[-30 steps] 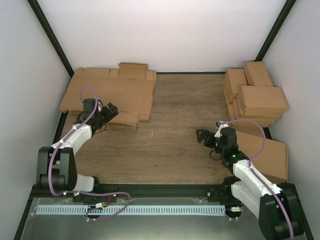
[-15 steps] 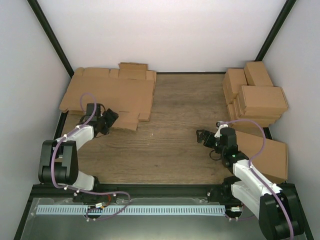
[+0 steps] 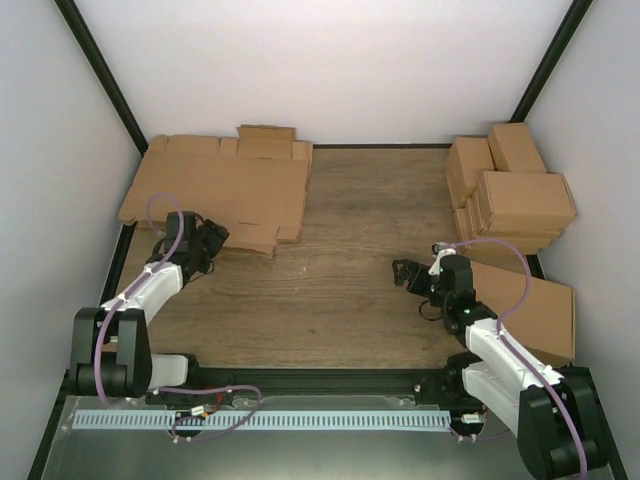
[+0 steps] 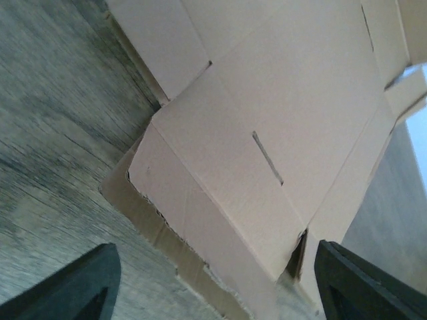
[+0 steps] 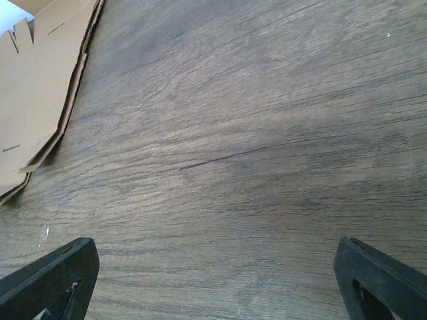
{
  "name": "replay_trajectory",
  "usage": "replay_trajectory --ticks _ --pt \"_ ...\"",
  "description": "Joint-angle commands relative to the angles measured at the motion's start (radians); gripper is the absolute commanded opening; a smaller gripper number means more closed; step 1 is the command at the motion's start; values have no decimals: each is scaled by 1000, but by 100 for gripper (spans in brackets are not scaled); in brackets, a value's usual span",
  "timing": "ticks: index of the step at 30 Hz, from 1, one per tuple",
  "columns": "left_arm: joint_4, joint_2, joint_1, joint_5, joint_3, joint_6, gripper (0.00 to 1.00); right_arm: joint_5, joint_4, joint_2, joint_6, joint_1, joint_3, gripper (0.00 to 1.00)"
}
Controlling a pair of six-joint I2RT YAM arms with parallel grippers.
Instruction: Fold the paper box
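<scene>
Step in hand: by my judgement, taking the top sheet off the pile.
Doing it well: work one finger under the offset corner of the paper box [image 4: 253, 100], a flat brown die-cut corrugated cardboard sheet with a slot. Pinch that layer alone, then draw it low onto bare wood.
Left pincer [image 4: 213, 257]: released, jaws wide, nothing between them.
Left arm [image 3: 150, 288]: stretched forward, wrist low.
Right pincer [image 3: 403, 272]: released over the dark wood-grain table [image 5: 233, 133], grasping nothing.
Right arm [image 3: 490, 345]: elbow bent, reaching inward.
Paper box: just ahead of the left pincer, topmost.
Bundle [image 4: 150, 223]: layered brown cardboard sheets directly beneath.
Cartons [image 3: 520, 200]: plain brown, stacked beyond the right pincer.
</scene>
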Motion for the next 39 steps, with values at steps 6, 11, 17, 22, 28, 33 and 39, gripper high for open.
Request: replay_trajectory --ticks 6,11,17,22,28,33,39 --pt "39 81 4 24 35 -8 62 6 16 -7 2 11 41 100" --pt "57 138 4 48 57 -25 58 9 15 -12 3 12 39 100" --pt "64 171 4 50 74 -36 37 11 15 -12 3 12 39 100" --pt "33 144 4 28 89 -44 4 12 18 -12 5 12 39 100" --pt "-38 63 4 94 148 -31 4 12 18 -6 4 11 41 100" --pt "-164 -79 4 116 285 -29 4 13 18 -6 7 11 41 100" --pt "-270 -344 -3 166 247 -110 4 17 14 -9 7 12 41 100"
